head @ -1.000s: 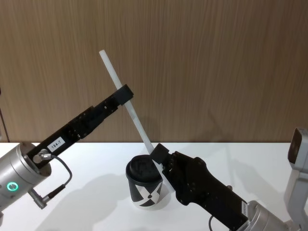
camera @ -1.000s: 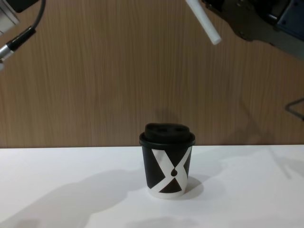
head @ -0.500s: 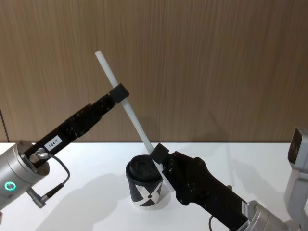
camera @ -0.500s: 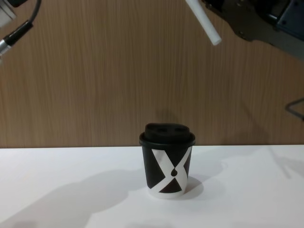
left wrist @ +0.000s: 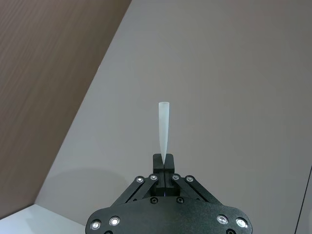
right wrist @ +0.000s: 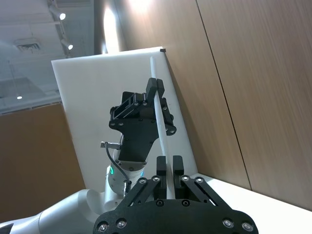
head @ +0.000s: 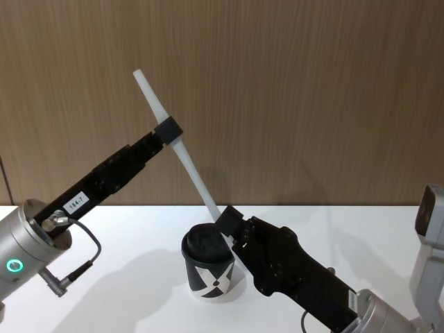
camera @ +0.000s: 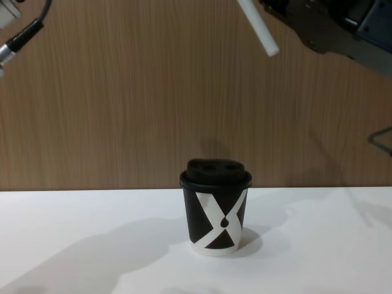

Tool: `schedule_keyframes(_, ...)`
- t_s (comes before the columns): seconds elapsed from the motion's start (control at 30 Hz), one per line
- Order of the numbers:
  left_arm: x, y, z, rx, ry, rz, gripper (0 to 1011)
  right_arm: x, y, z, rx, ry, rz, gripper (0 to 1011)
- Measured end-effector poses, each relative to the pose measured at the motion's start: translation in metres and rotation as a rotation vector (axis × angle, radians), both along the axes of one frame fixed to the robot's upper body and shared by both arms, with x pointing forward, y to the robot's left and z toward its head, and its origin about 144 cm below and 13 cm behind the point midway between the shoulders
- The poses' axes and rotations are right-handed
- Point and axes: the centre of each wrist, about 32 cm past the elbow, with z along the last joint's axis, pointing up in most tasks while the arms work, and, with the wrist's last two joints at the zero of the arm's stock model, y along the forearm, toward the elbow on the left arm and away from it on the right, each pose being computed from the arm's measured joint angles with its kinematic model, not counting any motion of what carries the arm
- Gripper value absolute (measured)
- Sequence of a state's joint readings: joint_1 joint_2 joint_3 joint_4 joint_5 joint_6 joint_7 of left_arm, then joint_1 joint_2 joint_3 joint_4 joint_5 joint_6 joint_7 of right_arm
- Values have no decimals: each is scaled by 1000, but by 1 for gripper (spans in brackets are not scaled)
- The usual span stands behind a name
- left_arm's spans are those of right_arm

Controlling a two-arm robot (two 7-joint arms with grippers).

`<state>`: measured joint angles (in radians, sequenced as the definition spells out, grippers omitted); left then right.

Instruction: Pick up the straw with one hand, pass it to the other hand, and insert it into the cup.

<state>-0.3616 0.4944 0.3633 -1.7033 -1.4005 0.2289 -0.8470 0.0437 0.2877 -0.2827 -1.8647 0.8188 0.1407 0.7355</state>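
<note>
Straw (head: 191,166) has shifted up & to the left vs 1 s ago, drawn along by the left hand (head: 168,130); the right hand (head: 229,223) hasn't budged.

We judge the straw v. light, thin-walled & smooth. It looks stiff enough to poke thru a lid hole, but likely to swivel or slip in a pinch & to kink if squeezed hard. Best hold, we think, is the upper third, leaving a long lower end free to aim.

Left hand is clenched on it right there, straw tilted. Its lower end passes thru the right hand's tip, well above the cup (head: 208,270) & a bit to its right. The cup stands on the counter (head: 125,277), lid on. We can't tell whether the right hand grips the straw or has let go.
</note>
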Motion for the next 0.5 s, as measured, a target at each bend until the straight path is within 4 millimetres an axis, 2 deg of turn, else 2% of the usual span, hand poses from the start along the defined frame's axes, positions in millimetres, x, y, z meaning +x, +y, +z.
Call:
schedule_keyframes(0.23,-1,0,0,-2,2,6,3,0,0,0,0,0,0,252)
schedule_keyframes(0.27,-1,0,0,-2,2,7,3,0,0,0,0,0,0,311)
schedule_keyframes(0.37,-1,1,0,-1,4,14,3,0,0,0,0,0,0,369)
schedule_keyframes(0.4,-1,1,0,0,4,16,3,0,0,0,0,0,0,431)
schedule_keyframes(0.5,-1,2,0,4,5,30,3,0,0,0,0,0,0,491)
